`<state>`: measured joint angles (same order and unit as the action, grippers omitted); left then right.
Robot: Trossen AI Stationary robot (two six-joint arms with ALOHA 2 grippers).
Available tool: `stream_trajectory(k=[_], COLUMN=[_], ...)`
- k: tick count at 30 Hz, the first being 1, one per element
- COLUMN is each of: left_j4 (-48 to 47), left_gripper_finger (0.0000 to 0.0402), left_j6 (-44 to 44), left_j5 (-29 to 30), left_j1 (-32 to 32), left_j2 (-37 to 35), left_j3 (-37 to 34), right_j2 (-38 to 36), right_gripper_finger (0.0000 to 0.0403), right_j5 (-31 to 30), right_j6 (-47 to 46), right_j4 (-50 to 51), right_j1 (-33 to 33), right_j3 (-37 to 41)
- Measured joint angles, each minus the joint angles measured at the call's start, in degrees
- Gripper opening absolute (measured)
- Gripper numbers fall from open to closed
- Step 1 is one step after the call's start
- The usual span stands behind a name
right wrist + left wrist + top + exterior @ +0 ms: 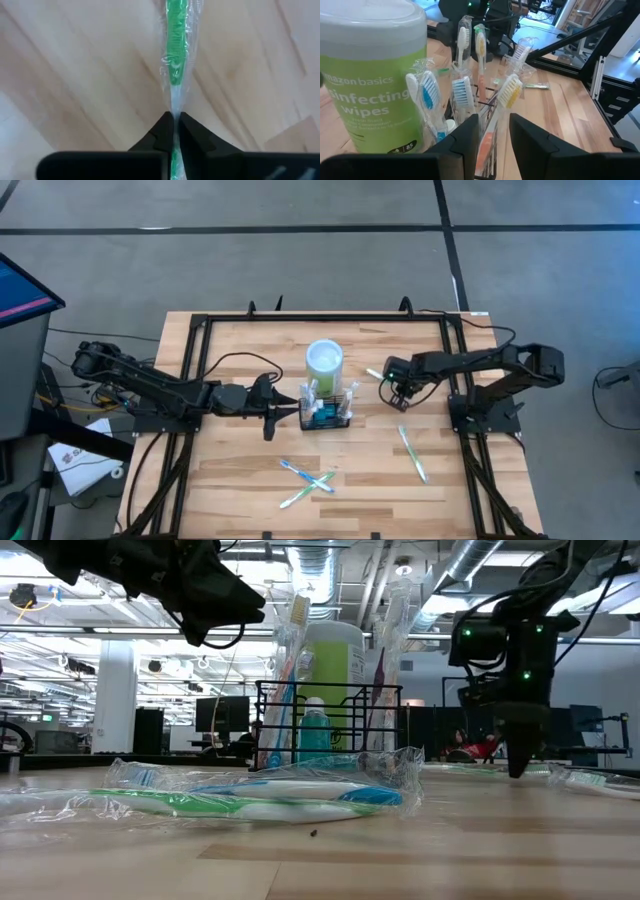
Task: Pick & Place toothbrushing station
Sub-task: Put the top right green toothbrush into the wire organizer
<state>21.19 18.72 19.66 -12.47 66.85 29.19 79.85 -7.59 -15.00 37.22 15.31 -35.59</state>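
The right gripper (173,120), near the table's right edge, is closing over a green wrapped toothbrush (176,60), so next comes gripping it.

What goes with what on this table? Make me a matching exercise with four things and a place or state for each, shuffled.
Things:
1. black wire-mesh rectangular caddy
2. lime-green wipes canister with white lid
3. right pincer
4. pair of plastic-wrapped blue and green toothbrushes

States:
A. closing over a wrapped green toothbrush
B. lying crossed on the wooden table
C. holding upright wrapped toothbrushes
D. standing upright next to the caddy

Pairs: 1-C, 2-D, 3-A, 4-B
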Motion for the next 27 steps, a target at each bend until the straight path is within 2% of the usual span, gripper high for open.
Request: stream_trajectory(k=[5,14,20,27], left_j4=[0.21,0.28,0.44,0.91], left_gripper_finger=[0.0104,0.0104,0.0104,0.0104], left_j6=[0.0,-0.38,-0.42,-0.44], left_j5=[0.0,0.0,0.0,0.0], left_j1=[0.0,0.0,0.0,0.0], left_j2=[-0.01,0.0,0.0,-0.19], left_j3=[0.0,0.0,0.0,0.02], right_j2=[-0.02,-1.63,-1.97,-1.97], right_gripper_finger=[0.0005,0.0004,0.0002,0.0001], right_j5=[0.13,-0.7,-7.7,-12.99], right_j6=[0.44,2.03,1.48,2.42], right_j4=[0.96,7.5,15.94,20.76], right_j1=[-0.3,-2.06,-4.12,-5.33], right_j3=[-0.45,-7.49,-14.59,-22.55])
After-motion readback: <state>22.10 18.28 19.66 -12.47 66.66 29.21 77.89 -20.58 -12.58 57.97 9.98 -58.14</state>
